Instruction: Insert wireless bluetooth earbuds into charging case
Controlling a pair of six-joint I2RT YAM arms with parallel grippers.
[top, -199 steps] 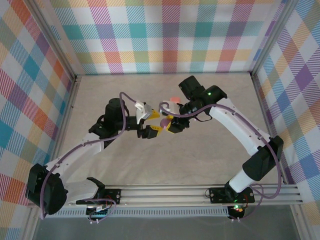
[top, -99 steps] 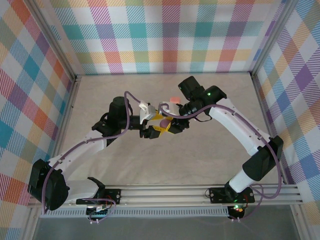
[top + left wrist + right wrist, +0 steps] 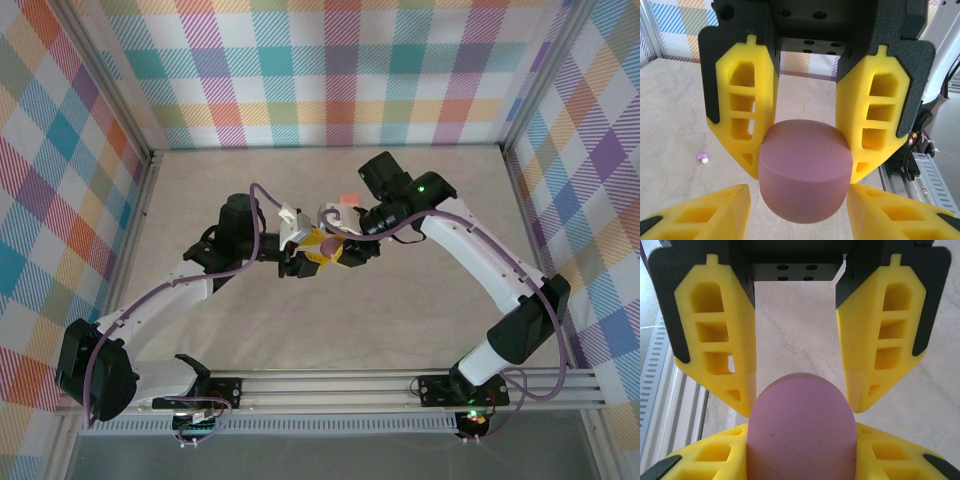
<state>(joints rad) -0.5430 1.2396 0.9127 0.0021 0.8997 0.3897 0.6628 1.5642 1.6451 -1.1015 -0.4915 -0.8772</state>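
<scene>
Along the near edge of the worktop (image 3: pixel 250 330) the two arm bases sit on their mounting rail (image 3: pixel 330 385), and no task item lies there. At the middle of the worktop the arms meet over a single purple charging case (image 3: pixel 805 190), which is lifted between them. The left gripper (image 3: pixel 805 172) has both yellow fingers around the sides of the case and still closing, so I record it as not yet clamped on it. The right gripper (image 3: pixel 802 407) flanks the other end of the same case, with its fingertips against the rounded shell, and it reads as gripping. The case appears as a smooth closed pebble with no opening or cavity visible, so in my judgement the lid has yet to be opened and no earbud is seated. One purple earbud (image 3: pixel 703 157) lies loose on the bare worktop, well apart from the case and off to the side of the left fingers. The other earbuds cannot be made out. Progress is therefore assessed as early: the case is secured, and opening it, picking up the earbuds and inserting them all remain. Beyond the grippers, towards the far edge, rests an orange-pink object (image 3: pixel 347 198), too small to tell whether it is a case or an earbud. The main obstruction is that both grippers are occupied with the case, leaving neither free to fetch an earbud. The checked walls (image 3: pixel 330 70) stand well clear.
</scene>
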